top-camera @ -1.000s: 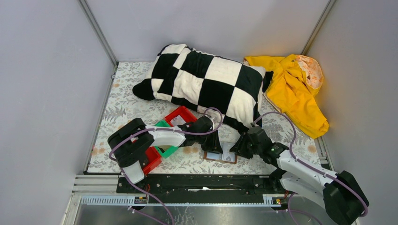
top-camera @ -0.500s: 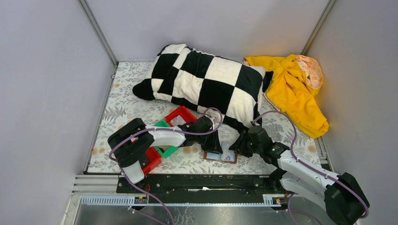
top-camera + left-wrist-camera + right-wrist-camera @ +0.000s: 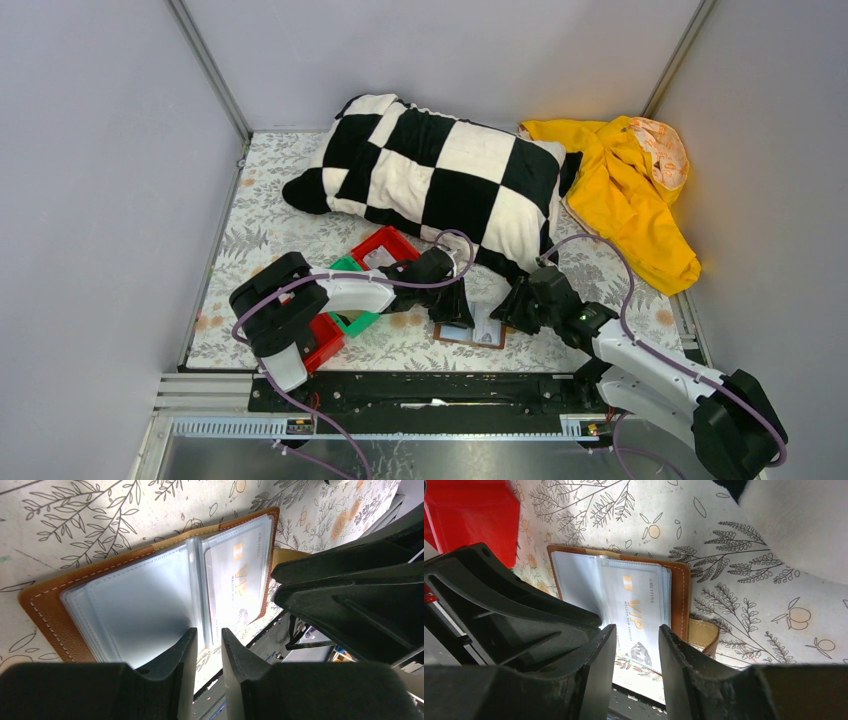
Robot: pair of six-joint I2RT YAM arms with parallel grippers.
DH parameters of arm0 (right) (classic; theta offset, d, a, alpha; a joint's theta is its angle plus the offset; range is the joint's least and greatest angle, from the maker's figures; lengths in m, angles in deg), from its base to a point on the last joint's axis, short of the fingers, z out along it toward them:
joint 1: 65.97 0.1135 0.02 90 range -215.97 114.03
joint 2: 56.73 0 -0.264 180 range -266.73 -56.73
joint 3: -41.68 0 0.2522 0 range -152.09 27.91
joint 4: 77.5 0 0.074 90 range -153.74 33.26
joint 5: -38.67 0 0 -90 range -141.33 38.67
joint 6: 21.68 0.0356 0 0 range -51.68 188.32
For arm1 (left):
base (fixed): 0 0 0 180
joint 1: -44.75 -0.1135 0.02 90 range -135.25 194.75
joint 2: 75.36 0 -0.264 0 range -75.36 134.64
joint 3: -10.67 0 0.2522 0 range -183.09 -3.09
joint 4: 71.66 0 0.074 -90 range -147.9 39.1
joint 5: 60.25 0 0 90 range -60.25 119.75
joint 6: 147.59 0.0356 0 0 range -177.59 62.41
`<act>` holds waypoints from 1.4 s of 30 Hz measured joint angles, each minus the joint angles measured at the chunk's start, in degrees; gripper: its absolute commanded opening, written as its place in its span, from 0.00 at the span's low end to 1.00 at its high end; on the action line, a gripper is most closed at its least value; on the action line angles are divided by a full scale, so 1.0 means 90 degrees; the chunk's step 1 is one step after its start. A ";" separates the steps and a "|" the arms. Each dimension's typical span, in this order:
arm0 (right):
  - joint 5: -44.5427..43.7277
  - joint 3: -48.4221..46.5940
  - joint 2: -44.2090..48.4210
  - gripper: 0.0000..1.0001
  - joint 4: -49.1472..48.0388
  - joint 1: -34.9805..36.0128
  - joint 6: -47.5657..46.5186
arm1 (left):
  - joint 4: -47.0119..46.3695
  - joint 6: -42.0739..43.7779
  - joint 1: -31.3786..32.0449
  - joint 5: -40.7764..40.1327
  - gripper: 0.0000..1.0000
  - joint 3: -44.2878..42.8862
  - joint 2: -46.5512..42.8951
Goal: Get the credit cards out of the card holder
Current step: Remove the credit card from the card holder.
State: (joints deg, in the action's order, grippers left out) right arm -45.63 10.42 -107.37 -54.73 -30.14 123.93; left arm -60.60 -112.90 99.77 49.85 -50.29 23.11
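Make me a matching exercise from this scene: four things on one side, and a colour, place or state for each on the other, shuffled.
1. card holder
2. VIP card
3. pillow
4. cloth

A. yellow, bunched at the far right
B. black and white checks
C. lying open, sleeves up
D. inside a clear sleeve

Pairs: 1-C, 2-D, 3-B, 4-A

We read "VIP" in gold letters on the pale card in the card holder, with the small word "CHLITINA" above it. The finer line beneath is too small for us to read.
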 measured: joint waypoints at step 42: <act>0.0100 -0.0046 -0.0440 0.44 -0.0073 0.0000 -0.0267 | -0.0007 -0.0002 -0.0007 0.0000 0.29 0.0000 0.0000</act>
State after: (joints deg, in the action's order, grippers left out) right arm -44.74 10.00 -111.32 -55.38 -30.14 121.53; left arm -60.66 -112.92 99.71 49.85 -50.29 23.11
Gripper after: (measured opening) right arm 0.437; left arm 0.287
